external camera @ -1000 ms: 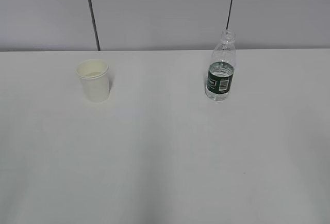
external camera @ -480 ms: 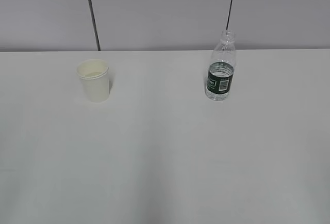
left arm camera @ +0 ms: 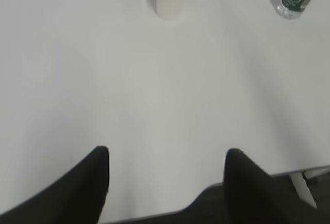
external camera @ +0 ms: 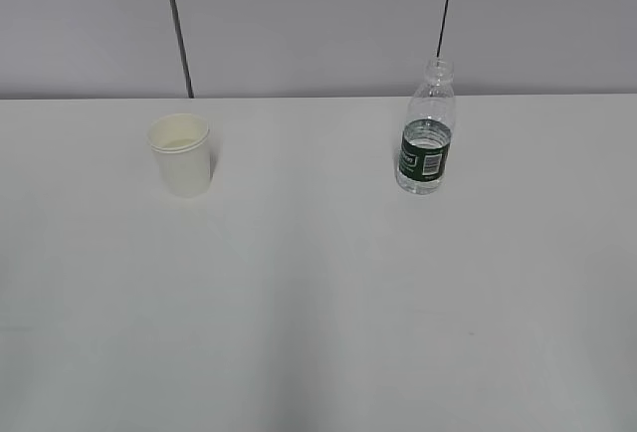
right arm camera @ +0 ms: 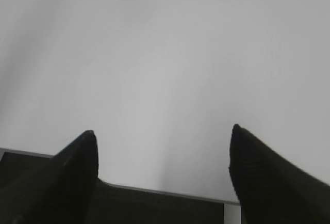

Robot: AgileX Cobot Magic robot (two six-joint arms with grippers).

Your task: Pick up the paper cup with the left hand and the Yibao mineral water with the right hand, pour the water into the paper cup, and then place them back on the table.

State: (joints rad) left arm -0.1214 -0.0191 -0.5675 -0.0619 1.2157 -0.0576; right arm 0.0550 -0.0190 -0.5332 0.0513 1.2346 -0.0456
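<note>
White bench [external camera: 318, 303]: paper cup [external camera: 181, 154] upper left, Yibao mineral water [external camera: 427, 128] upper right, both upright, untouched. Left hand [left arm camera: 165, 175] and right hand [right arm camera: 162, 154]: jaws spread wide, holding nothing, well short. Whole task remains, apparently.

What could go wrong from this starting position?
1. The Yibao mineral water stands uncapped and tall; a nudge from the right gripper could tip it and spill.
2. The paper cup looks light; the left gripper, open and far back, could push it away or crush it when closing.
</note>
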